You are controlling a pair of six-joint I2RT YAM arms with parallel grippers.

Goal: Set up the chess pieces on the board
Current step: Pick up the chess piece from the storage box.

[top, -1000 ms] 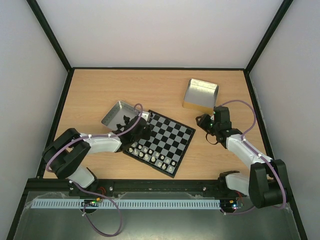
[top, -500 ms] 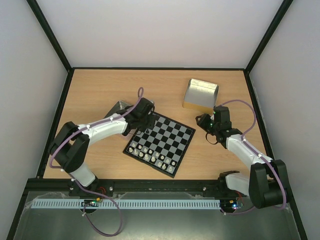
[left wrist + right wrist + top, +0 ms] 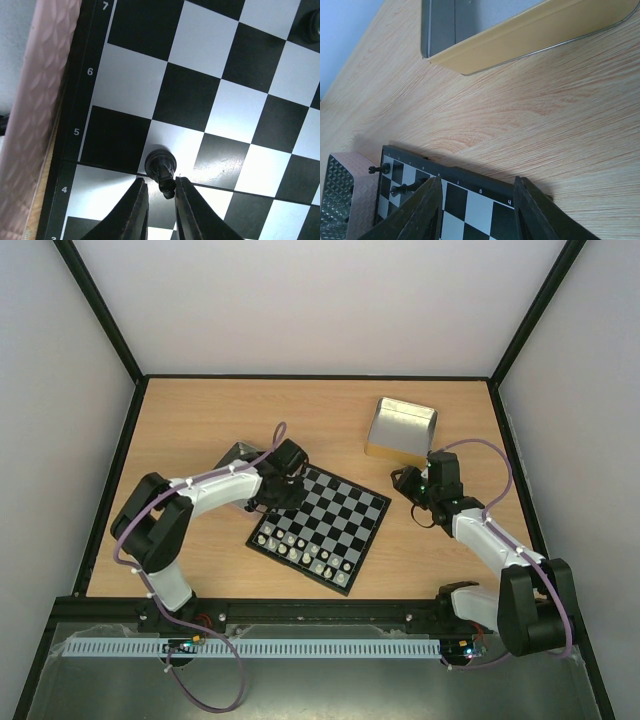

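The board (image 3: 330, 520) lies tilted at the table's middle, with pale pieces along its near rows. My left gripper (image 3: 283, 495) is over its far-left part. In the left wrist view the left gripper (image 3: 160, 181) is closed narrowly around the head of a black chess piece (image 3: 160, 161), whose base rests on a light square of the board (image 3: 190, 95) by the row-5 mark. Another black piece (image 3: 312, 25) stands at the top right. My right gripper (image 3: 410, 485) is open and empty beside the board's right edge. It (image 3: 477, 182) sees two black pieces (image 3: 402, 189) on the board (image 3: 470, 205).
A metal tray (image 3: 232, 458) sits behind the board's left corner, partly under my left arm; it also shows in the right wrist view (image 3: 340, 200). A second shiny tray (image 3: 402, 427) stands at the back right, close beyond my right gripper (image 3: 520, 30).
My left arm swung from the left tray to the board's far-left part, then settled lower over it with the black piece. The right arm has not moved.
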